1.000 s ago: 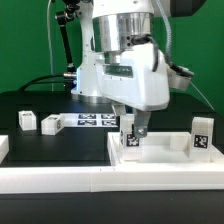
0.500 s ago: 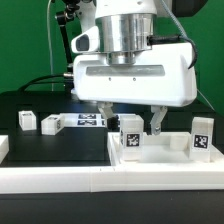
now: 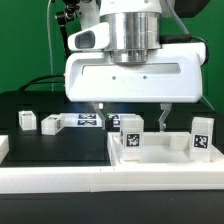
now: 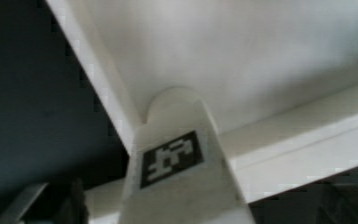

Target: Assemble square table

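Progress roughly half, I judge: centre leg [image 3: 130,138] and right-edge leg [image 3: 203,136] stand on the square tabletop [image 3: 165,148] at lower right, two loose legs [image 3: 26,120] wait on the exterior view's left, and the gripper [image 3: 131,119] hangs spread wide, empty, above the centre leg.

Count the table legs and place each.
4 legs: two loose at the exterior view's left, one on the tabletop below the gripper, one at that view's right.

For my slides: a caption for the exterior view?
Open two-finger gripper above a short white tagged block leg on the white square plastic slab.
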Tool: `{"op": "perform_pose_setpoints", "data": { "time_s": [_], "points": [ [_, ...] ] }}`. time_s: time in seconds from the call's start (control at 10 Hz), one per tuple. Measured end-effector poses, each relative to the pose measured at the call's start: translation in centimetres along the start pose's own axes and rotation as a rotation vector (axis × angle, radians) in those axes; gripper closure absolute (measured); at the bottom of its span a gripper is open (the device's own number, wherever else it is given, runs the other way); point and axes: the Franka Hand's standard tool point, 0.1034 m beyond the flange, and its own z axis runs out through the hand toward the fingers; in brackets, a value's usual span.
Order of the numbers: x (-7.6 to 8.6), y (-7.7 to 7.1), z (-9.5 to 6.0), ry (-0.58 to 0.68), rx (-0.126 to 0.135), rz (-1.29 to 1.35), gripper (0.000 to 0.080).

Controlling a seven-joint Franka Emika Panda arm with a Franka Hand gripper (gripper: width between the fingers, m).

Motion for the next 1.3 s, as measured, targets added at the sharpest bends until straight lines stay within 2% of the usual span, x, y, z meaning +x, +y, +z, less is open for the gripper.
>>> {"op": "perform_pose_setpoints", "data": {
  "time_s": [0.4,0.6,0.7,0.8,0.9,1.3],
  "points": [
    [0.33,0.03,-0.04,0.028,-0.01,-0.271,0.015],
    [0.35,0.19,-0.01,0.029,-0.013,-0.374,0.0176],
    [0.35,0.19,-0.01,0.029,-0.013,-0.362,0.0348],
    [0.36,0.2,-0.02,0.029,-0.013,-0.362,0.0348],
    [0.36,0.21,-0.02,0.029,-0.013,-0.361,0.0512],
    [0.39,0.23,-0.03,0.031,-0.01,-0.277,0.0511]
  ]
}}
